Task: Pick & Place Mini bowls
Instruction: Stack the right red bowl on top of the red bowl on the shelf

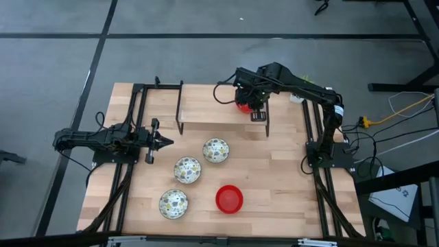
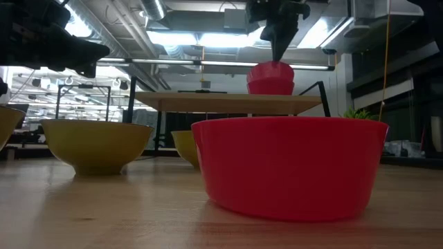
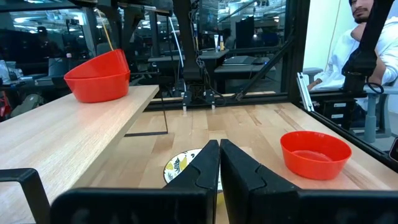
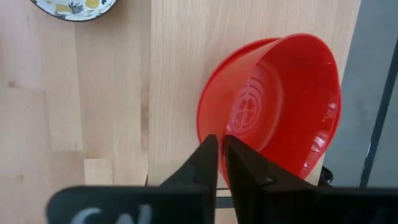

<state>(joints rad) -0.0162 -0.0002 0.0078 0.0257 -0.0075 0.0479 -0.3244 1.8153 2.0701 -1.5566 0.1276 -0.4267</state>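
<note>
Nearest the low camera sits a glossy red bowl [image 2: 288,166] on the table [image 2: 104,214], plain-walled and wide; behind it stand yellowish-looking bowls [image 2: 95,145], and farther off two red bowls nest as a stack [image 2: 270,77] on the raised shelf [image 2: 228,102], the right gripper [image 2: 279,41] directly above it. From the high camera, three cream floral bowls [image 1: 186,170] lie mid-table with the lone red one [image 1: 229,199] near and to their right, while the right gripper [image 1: 252,104] hangs over the stack at the shelf's [image 1: 212,123] far right end and the left gripper [image 1: 162,143] waits at the table's left. Through the left wrist, its fingers [image 3: 205,168] are pressed together, holding nothing. Through the right wrist, the fingers [image 4: 208,158] stand almost together at the tilted upper bowl's [image 4: 273,99] rim; whether they pinch that rim I cannot tell (the contact is hidden). My judgement: the placing goes well if the bowl is let down level into its partner, since it now leans, and the release comes straight up
</note>
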